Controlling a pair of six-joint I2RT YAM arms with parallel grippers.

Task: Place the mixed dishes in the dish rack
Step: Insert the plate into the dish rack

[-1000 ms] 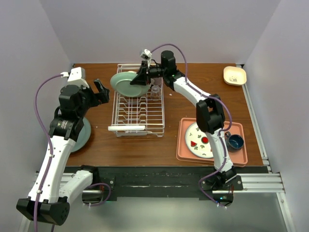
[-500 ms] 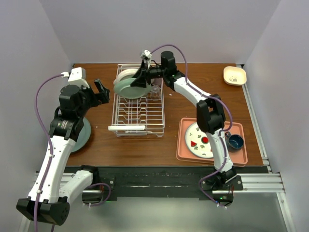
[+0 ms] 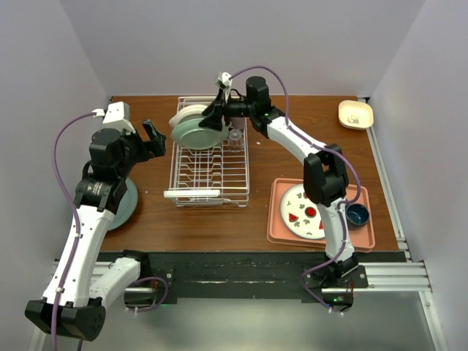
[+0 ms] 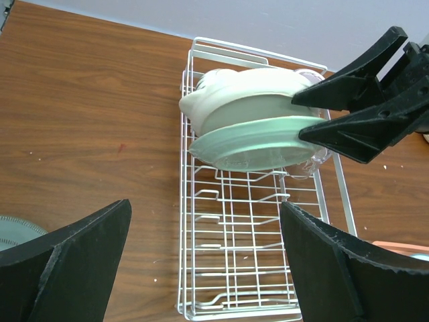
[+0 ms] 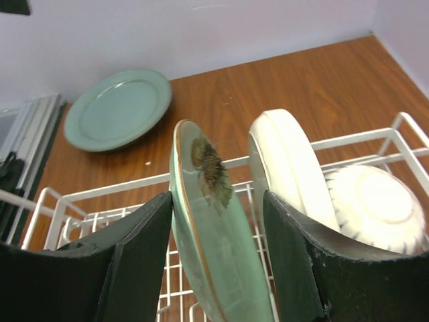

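One pale green plate (image 5: 211,235), up on its edge at the far end of the dish rack (image 3: 212,179), being let go at its right rim by the right gripper (image 5: 218,201). Wide side lying left to right across the rack, faces turned near and far. Leans a little. Bottom edge maybe seated in the rack, maybe not: cannot tell. The right gripper is already opening, so no reach needed; next move likely a pull back to the right.

Just behind it, on the far side, a cream plate (image 5: 288,168), close but not touching. Past that, a white bowl (image 5: 375,201) on its side. Also in the rack, a small clear glass (image 3: 235,139) by the green plate's right end.

Off to the left of the rack, the left gripper (image 3: 152,137), fingers wide apart, holding nothing, well apart from the plate. Under that arm, flat on the table (image 3: 285,146), a second green plate (image 3: 126,201).

On the near right, a pink tray (image 3: 278,238) with a patterned plate (image 3: 303,212) and a dark cup (image 3: 357,214). In the far right corner, a small cream dish (image 3: 355,114).
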